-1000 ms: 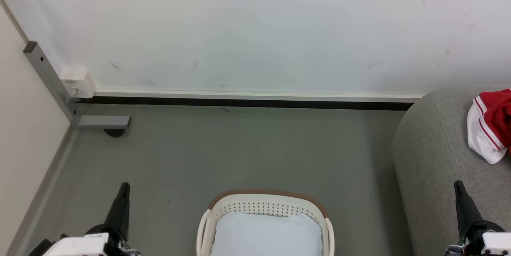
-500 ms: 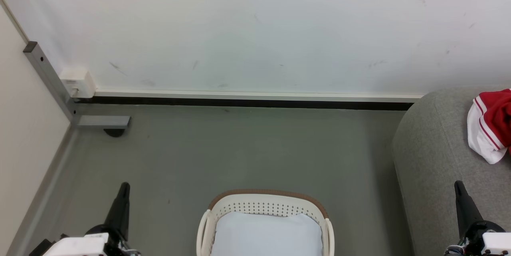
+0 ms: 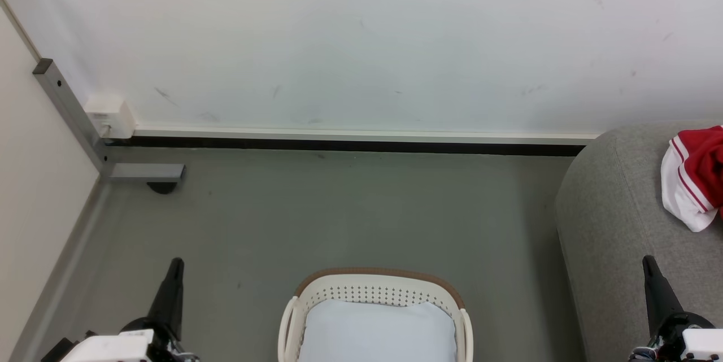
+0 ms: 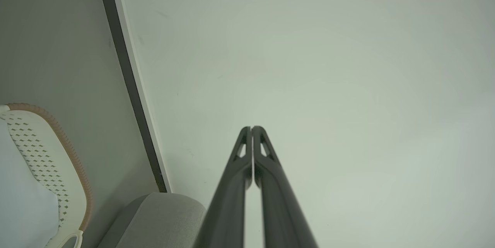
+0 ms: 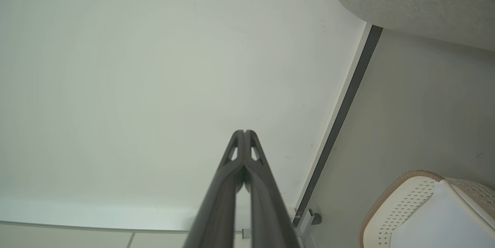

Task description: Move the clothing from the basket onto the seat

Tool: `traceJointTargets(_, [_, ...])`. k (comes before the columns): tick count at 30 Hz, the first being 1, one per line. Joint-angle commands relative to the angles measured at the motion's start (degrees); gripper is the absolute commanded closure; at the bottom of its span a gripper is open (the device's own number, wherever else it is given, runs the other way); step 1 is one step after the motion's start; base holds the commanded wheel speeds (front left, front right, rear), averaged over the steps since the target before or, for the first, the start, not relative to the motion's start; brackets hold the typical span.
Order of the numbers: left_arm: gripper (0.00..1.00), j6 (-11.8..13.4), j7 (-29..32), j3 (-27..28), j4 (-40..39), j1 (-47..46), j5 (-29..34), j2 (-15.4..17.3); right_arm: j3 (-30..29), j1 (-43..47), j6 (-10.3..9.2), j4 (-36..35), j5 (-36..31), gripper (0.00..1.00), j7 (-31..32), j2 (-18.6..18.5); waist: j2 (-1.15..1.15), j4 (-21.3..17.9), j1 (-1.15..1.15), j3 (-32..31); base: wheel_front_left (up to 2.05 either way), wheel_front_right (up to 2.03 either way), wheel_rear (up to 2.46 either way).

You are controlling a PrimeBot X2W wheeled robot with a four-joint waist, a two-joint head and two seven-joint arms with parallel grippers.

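At right the clothing (image 3: 697,175) lies on the seat (image 3: 610,209), yet the basket (image 3: 375,293), cut off below, could hide more; left gripper (image 3: 177,263) and right gripper (image 3: 648,260) are pinched together, empty.

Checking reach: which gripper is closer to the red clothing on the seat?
The right gripper, shown against the seat near the clothing; the left gripper is over the floor, left of the basket.

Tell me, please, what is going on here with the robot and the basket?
Nothing is being handled right now. The left gripper and right gripper are both shut and empty, either side of the basket. What shows of the basket has no clothes in it, and red-and-white clothing lies on the grey seat at the right.
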Motion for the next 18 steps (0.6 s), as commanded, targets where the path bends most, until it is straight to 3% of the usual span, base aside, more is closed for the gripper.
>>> traceJointTargets(1, [1.00, -0.28, 0.20, 0.10, 0.01, -0.49, -0.79, 0.12, -0.24, -0.72, -0.12, 0.14, -0.29, 1.00, 0.16, 0.10, 0.00, 0.00, 0.00, 0.00, 0.00, 0.00, 0.00])
traceJointTargets(18, [1.00, -0.28, 0.19, 0.10, 0.00, -0.49, -0.79, 0.12, -0.35, -0.74, -0.12, 0.14, -0.41, 1.00, 0.15, 0.16, 0.00, 0.00, 0.00, 0.00, 0.00, 0.00, 0.00])
